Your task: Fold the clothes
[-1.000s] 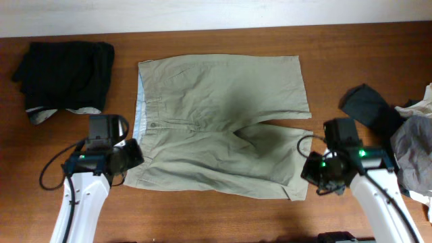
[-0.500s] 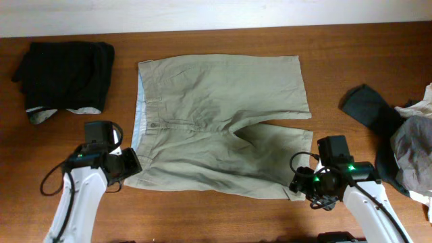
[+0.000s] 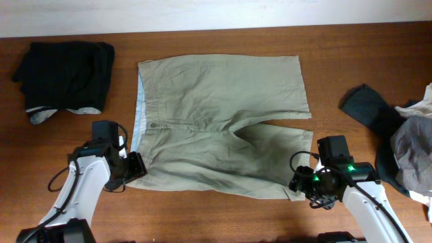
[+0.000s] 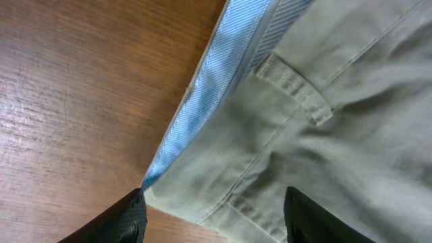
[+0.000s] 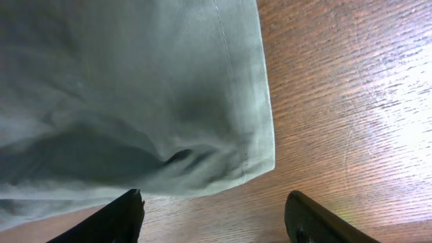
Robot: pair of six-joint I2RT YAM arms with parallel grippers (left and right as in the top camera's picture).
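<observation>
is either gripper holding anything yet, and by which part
Nothing is held. The left gripper is open at the waistband corner of the shorts, and the right gripper is open at the hem corner of one leg.

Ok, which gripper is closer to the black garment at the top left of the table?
Left. The left gripper is at the waistband corner of the shorts, just below and right of the black garment. The right gripper is far off at the leg hem corner.
</observation>
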